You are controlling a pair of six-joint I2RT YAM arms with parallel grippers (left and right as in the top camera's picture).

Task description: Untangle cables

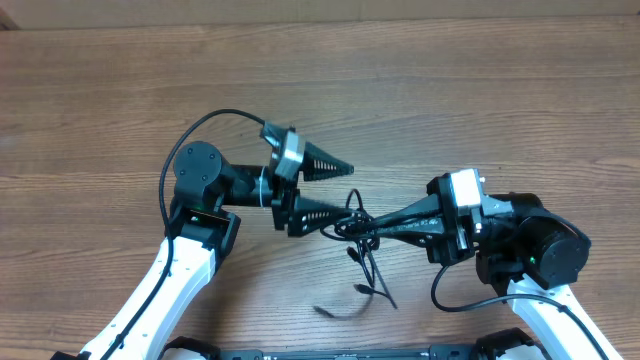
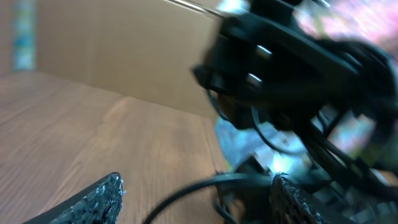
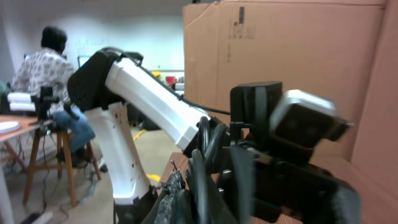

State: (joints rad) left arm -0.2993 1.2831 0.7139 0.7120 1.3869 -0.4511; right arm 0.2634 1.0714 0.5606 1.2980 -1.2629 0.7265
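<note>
Nearest me, loose strands of the black cables [image 1: 364, 262] hang in the air high over the wooden worktop [image 1: 480, 90]. Just beyond hangs their knotted clump, with my right tool [image 1: 372, 229] clamped on it. My left tool [image 1: 338, 190] stands beside it, fingers apart. Behind, a cardboard box [image 3: 298, 50], contents hidden.

The overhead camera looks straight down on the wooden worktop [image 1: 480, 90], far enough to take in the whole scene. The left wrist camera sits low and very near, facing the right arm [image 2: 292, 68], which is blurred. The right wrist camera looks the opposite way, at the left arm [image 3: 149, 99] and the room behind. All three share the cables [image 1: 362, 232] in the middle.
</note>
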